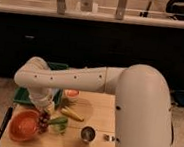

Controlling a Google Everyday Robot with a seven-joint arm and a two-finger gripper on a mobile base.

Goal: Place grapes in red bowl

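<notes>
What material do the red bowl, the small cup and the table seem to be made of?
Red bowl, left of the gripper: probably plastic, an even matte orange-red. Small cup: likely metal, grey with a dull shine. Table: apparently wood, pale tan and matte.

the robot's arm point(79, 80) is clad in smooth, glossy off-white shells, thick and rounded like a tube, with a row of small dark dots, perhaps screws or vents, running along its side. its nearest segment point(143, 117) is a broad, bulging white casing with a few dark specks along its left edge. the white gripper point(43, 113) sits at the arm's far end, below a rounded elbow-like joint point(31, 75).
</notes>
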